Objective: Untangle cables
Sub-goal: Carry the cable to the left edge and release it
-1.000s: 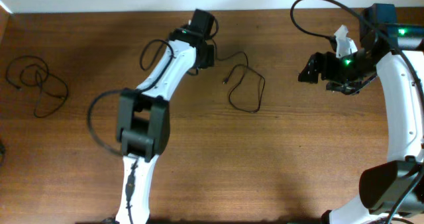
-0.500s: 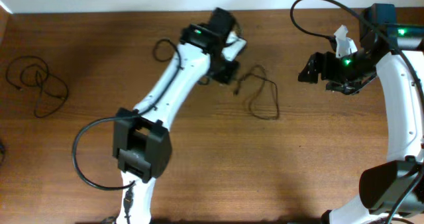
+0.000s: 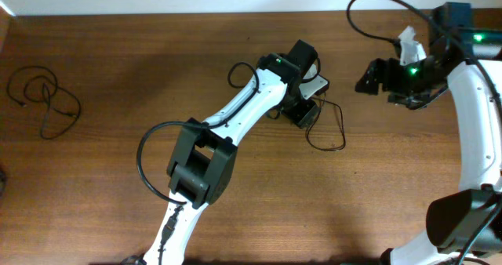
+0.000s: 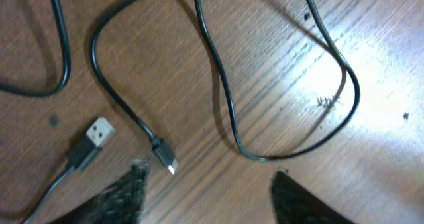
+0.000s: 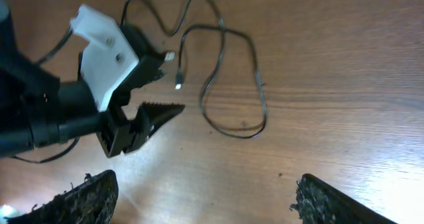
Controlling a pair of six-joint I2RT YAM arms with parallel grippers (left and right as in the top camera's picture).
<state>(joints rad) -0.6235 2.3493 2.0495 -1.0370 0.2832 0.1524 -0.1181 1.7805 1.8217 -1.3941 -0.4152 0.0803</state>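
Observation:
One of the cables (image 3: 344, 136) lies as a loose thin black loop on the wooden table, right of centre. My left gripper (image 3: 312, 100) hovers at its left edge, open, with only bare wood between its fingertips (image 4: 209, 187). In the left wrist view the cable (image 4: 228, 108) curves just ahead of the fingers, its small plug (image 4: 165, 159) and a USB plug (image 4: 99, 131) lying near the left finger (image 4: 122, 197). My right gripper (image 3: 372, 77) hangs open and empty to the loop's upper right. Its wrist view shows the same loop (image 5: 264, 105) and the left gripper (image 5: 159, 85). A second cable (image 3: 49, 92) lies tangled at the far left.
The left arm (image 3: 235, 116) stretches diagonally across the table's middle, with its thicker black cable (image 3: 145, 159) looping out beside it. The right arm (image 3: 471, 116) runs along the right edge. A white wall borders the table's far edge (image 3: 157, 14).
The left gripper swept rightward across the table, dragging the cable loop with it, then opened and let the cable go. The right arm has barely moved.

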